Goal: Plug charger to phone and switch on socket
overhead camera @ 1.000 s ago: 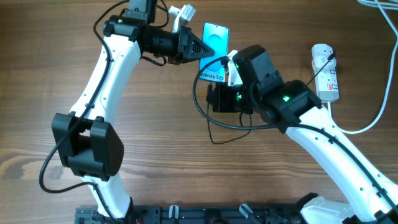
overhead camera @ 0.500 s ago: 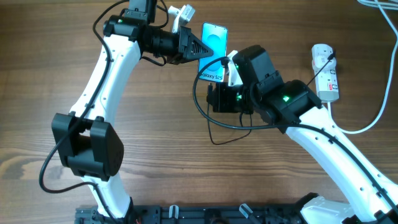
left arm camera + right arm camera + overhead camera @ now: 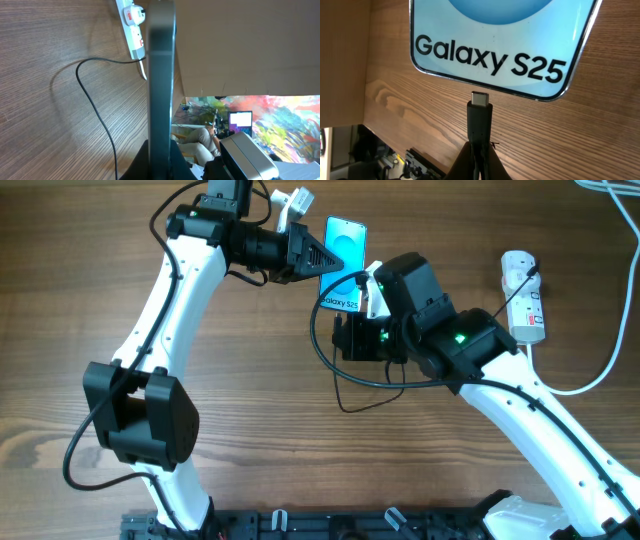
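Wood-grain table (image 3: 250, 470) surface fills the overhead view, and a room with a lit monitor (image 3: 240, 119) is seen past the table edge in the left wrist view. The phone (image 3: 346, 238) is located at 12 o'clock of the table centre, with its cyan screen turned toward the overhead camera and its white lettered strip at the 6 o'clock end. The left gripper (image 3: 322, 259) is positioned at 9 o'clock of the phone, and its 2 fingers are closed on the phone's front and back faces; in the left wrist view the phone is seen edge-on between them. The phone is held up off the table. The right gripper (image 3: 480, 150) is positioned at 5 o'clock of the phone, and its 2 fingers are closed on the connector plug (image 3: 480, 116) of the charger. The plug's metal tip is aimed at the middle of the phone's lettered end and is shown just beside that edge, not inserted. The charger's thin black cable (image 3: 77, 74) hangs in a loop above the table at 6 o'clock of the phone. The socket (image 3: 524, 300) is placed at 3 o'clock of the phone, well apart from it, with its thick white cord (image 3: 598, 376) curving away at 4 o'clock.
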Tool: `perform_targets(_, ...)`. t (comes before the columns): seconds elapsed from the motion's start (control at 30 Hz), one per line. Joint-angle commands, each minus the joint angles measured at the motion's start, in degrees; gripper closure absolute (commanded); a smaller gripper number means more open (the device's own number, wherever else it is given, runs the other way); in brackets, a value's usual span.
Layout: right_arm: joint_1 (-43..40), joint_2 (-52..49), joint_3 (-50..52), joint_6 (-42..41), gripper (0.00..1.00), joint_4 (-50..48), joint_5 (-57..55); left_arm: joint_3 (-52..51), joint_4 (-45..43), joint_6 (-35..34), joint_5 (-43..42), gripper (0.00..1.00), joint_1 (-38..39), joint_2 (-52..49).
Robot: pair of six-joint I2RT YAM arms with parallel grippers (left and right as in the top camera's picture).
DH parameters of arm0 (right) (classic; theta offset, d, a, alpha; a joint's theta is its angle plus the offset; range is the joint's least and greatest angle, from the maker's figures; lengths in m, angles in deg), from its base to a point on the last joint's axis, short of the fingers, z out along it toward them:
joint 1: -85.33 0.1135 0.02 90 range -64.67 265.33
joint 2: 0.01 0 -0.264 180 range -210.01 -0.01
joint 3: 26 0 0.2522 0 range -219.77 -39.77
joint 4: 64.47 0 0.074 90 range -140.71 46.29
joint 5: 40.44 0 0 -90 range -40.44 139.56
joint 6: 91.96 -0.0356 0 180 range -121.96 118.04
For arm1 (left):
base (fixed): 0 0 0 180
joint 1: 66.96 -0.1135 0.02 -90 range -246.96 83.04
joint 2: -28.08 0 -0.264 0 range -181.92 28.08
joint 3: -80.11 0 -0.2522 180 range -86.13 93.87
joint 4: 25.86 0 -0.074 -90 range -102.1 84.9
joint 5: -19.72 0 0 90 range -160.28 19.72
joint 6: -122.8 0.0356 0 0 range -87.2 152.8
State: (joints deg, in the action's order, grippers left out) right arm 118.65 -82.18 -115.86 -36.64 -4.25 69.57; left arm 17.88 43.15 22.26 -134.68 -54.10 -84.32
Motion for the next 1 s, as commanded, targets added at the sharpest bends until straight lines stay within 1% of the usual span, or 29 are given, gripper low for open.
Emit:
perform_targets(0.0,0.17,-0.02,-0.02,-0.37,0.96,-0.2,-0.74,0.85,-0.15,1.4,-2.64,0.96,-0.04,1.92)
perform_targets(0.83,0.17,-1.09,-0.02,-0.39,0.96,-0.59,-0.72,0.85,-0.17,1.42,-3.19,0.96,-0.04,1.92)
perform_targets(0.97,0.17,-1.09,-0.02,-0.37,0.96,-0.35,-0.7,0.85,-0.13,3.58,-1.55,0.96,-0.07,1.92)
